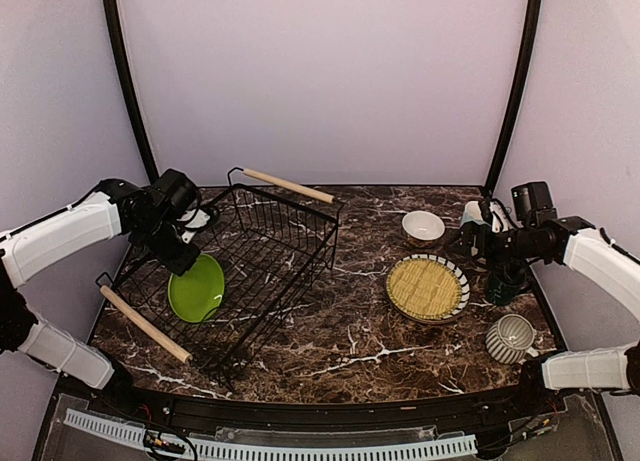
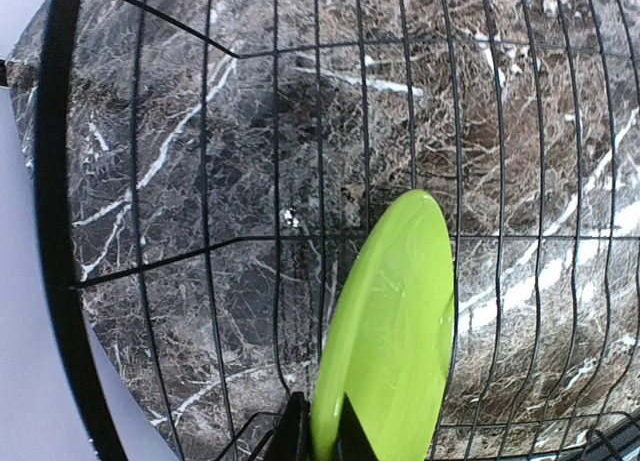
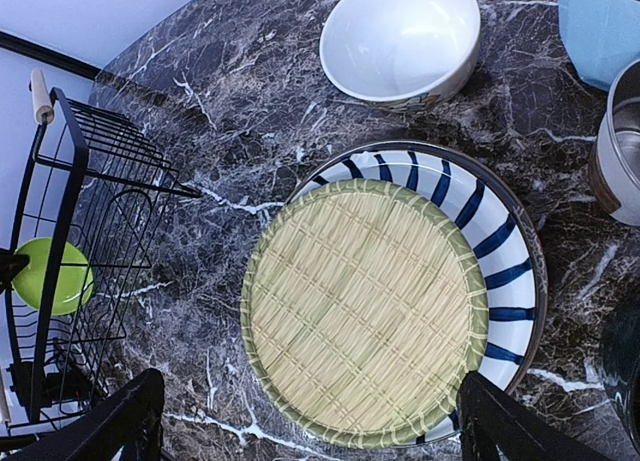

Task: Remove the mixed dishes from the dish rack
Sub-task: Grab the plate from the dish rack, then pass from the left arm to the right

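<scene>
The dish rack (image 1: 262,261) stands at the left of the table, and it also shows in the right wrist view (image 3: 60,231). My left gripper (image 1: 187,260) reaches into it and is shut on the rim of the lime green plate (image 1: 196,288), held on edge; the left wrist view shows the fingertips (image 2: 293,436) pinching the plate (image 2: 395,331). My right gripper (image 3: 310,431) is open and empty, hovering above the olive-yellow plate (image 3: 365,311), which lies on the striped plate (image 3: 500,241). The cream bowl (image 3: 400,41), light blue cup (image 3: 600,21) and a pale cup (image 3: 620,161) stand nearby.
In the top view the stacked plates (image 1: 427,287) lie right of centre, with the cream bowl (image 1: 423,226) behind them. The dark teal mug (image 1: 505,281) and striped mug (image 1: 511,337) stand at the right edge. The rack's wooden handles (image 1: 146,324) stick out at its ends.
</scene>
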Action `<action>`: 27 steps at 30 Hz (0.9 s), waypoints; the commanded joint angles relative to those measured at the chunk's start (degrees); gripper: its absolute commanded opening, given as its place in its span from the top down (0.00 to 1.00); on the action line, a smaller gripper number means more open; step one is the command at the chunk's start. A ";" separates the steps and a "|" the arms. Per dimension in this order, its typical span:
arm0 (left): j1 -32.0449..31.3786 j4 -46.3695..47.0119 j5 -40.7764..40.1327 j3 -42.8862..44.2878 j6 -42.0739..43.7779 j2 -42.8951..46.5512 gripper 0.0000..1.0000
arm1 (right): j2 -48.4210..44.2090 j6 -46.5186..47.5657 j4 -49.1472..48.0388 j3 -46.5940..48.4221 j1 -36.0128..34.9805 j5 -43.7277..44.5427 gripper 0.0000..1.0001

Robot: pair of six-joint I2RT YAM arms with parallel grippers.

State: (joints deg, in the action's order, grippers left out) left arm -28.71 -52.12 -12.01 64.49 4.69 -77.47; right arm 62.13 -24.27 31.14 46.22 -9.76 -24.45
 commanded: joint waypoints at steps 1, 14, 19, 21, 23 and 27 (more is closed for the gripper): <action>0.32 0.71 1.00 3.10 -2.12 5.16 0.99 | -1.20 0.10 -0.81 0.73 -0.28 0.08 0.01; 0.32 13.64 9.31 0.09 -6.39 17.67 0.99 | -3.55 -4.11 -3.38 -0.38 0.18 1.51 0.01; 0.32 22.93 19.52 -4.33 -9.62 24.28 0.99 | -4.70 -3.73 -7.41 -1.28 0.18 -5.36 0.01; 0.32 26.67 23.18 -5.77 -11.46 25.54 0.99 | -5.41 -4.14 -9.67 -2.13 0.06 -8.11 0.01; 0.32 30.44 27.55 -7.24 -13.54 26.06 0.99 | -5.60 -5.53 -12.88 -3.11 -0.27 -12.06 0.01; 0.32 39.58 35.57 -10.12 -18.81 25.76 0.99 | -5.06 -6.54 -15.50 -3.31 -2.30 -14.85 0.01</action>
State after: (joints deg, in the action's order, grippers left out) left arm -28.34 -24.53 12.91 57.39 -7.79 -51.53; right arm 57.14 -29.34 21.23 43.64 -10.20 -33.93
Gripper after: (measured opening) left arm 0.047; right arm 0.987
